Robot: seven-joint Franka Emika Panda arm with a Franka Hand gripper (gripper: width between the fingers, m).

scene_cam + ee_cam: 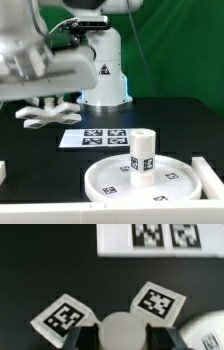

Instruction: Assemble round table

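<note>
Exterior view: shows a large round rimmed disc (pixel 102 181) of smooth white plastic flat on the matte black table (pixel 185 125), a short thick cylinder (pixel 143 146) upright at its centre, square black-and-white tags (pixel 137 166) on both. Sets the thin marker board (pixel 95 138) just behind, and the small cross-shaped piece (pixel 50 113) well apart toward the exterior view's left, under the blurred arm (pixel 40 60). Wrist view: finds the gripper (pixel 122 339) closed tight on that piece's rounded white middle, dark fingers (pixel 84 339) either side, two flat tagged lobes splayed beyond.
</note>
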